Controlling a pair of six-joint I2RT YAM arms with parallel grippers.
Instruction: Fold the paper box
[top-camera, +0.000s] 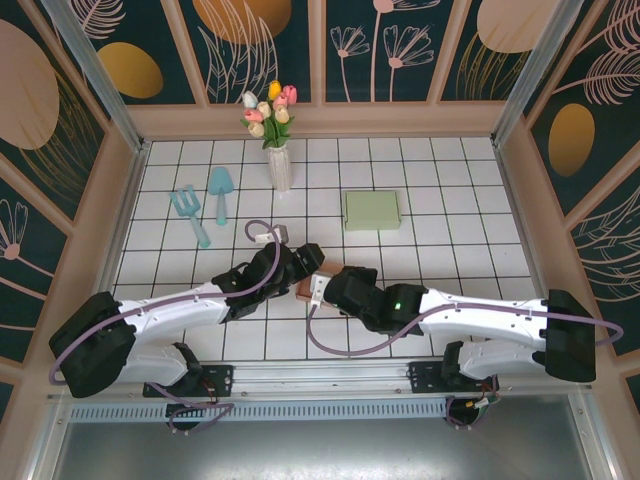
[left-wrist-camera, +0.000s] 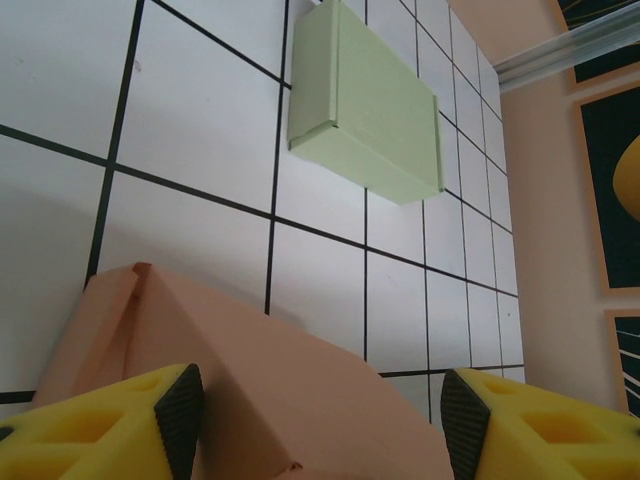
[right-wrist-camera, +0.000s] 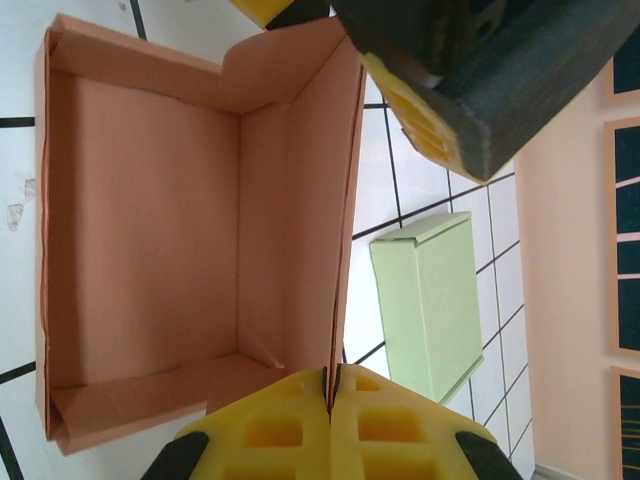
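Paper box (right-wrist-camera: 150, 220) at centre of worktop (top-camera: 470, 190), between the arms; right pincer (right-wrist-camera: 328, 385) shut on one end of its long wall; left pincer (left-wrist-camera: 320, 425) open, straddling the other end.

Crowded at the middle of the tabletop (top-camera: 460, 250) by the pink box (top-camera: 310, 284), by the left tool (left-wrist-camera: 315, 420) with jaws apart over it and by the right tool (right-wrist-camera: 328, 395) clamped on its upright wall. Blocked just beyond by a green box (top-camera: 372, 210), well back by a vase (top-camera: 279, 168), at far left by a toy fork (top-camera: 190, 213) and shovel (top-camera: 220, 192). Open between green box and vase and along the right side. Hemmed on three sides by walls (top-camera: 320, 118)
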